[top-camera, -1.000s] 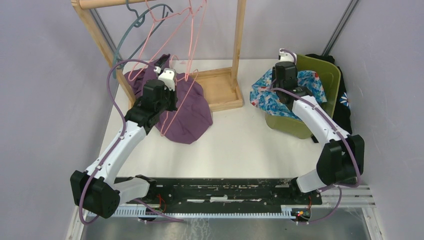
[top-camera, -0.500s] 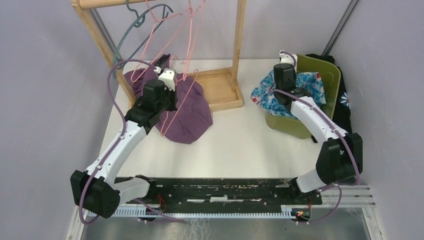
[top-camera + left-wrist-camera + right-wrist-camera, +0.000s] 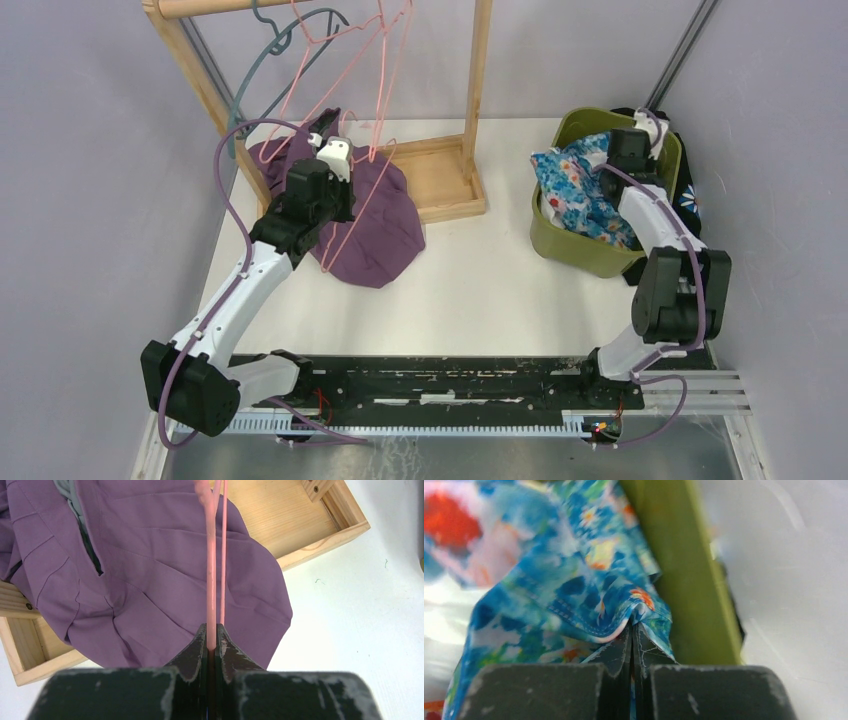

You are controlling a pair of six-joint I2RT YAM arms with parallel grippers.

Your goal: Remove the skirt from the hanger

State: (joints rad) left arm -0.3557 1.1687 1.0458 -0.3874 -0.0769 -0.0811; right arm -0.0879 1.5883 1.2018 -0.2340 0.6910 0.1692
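The purple skirt (image 3: 378,228) lies crumpled on the table and over the wooden rack's base (image 3: 150,580). A pink wire hanger (image 3: 211,580) slants down from the rail across the skirt. My left gripper (image 3: 213,630) is shut on the hanger's wire, just above the cloth. I cannot tell whether the hanger is still threaded into the skirt. Over the green bin's (image 3: 570,252) far right side, my right gripper (image 3: 631,625) is shut on a fold of blue floral cloth (image 3: 549,580), next to the bin's wall (image 3: 684,570).
A wooden clothes rack (image 3: 476,80) stands at the back left with a tray-like base (image 3: 440,185). A teal hanger (image 3: 262,75) hangs on its rail. The floral cloth (image 3: 575,190) fills the bin. A black garment (image 3: 690,200) lies behind the bin, near the right wall.
My right gripper shut on the floral cloth and swung from the bin's left rim to its far right, pulling the cloth inside. The left arm and the hanger stayed put.
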